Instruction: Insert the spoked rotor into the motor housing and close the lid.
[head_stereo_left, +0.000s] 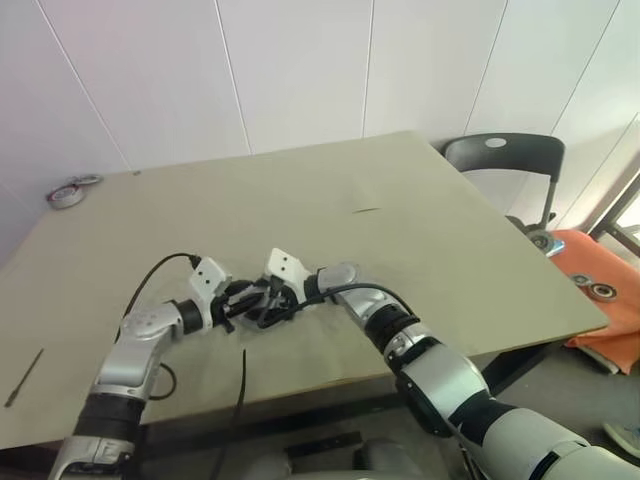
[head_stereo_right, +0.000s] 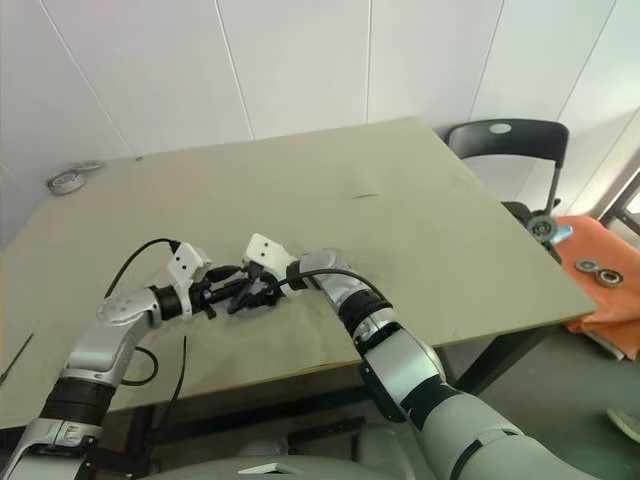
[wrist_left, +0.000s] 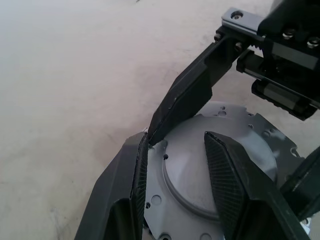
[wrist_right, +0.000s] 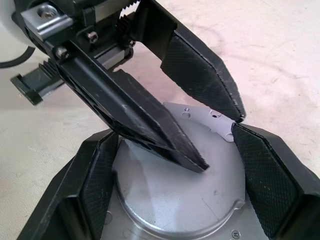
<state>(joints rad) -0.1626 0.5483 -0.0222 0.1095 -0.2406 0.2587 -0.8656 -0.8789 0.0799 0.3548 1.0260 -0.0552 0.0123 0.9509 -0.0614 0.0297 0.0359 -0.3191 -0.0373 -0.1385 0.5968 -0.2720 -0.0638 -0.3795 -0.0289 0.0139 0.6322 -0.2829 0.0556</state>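
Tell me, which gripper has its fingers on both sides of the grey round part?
The right gripper: its fingers straddle the grey round part. The left gripper instead lays one finger across the part's top face.

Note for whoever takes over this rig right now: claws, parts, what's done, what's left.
Left claw: open, one finger lying across the grey round cover, the other at its rim.
Right claw: at the same cover; grip cannot be told.
The cover lies flat on the table, near the front edge.
Done: the cover looks in place; what is under it is hidden.
Left: check that it is seated, then withdraw both claws.
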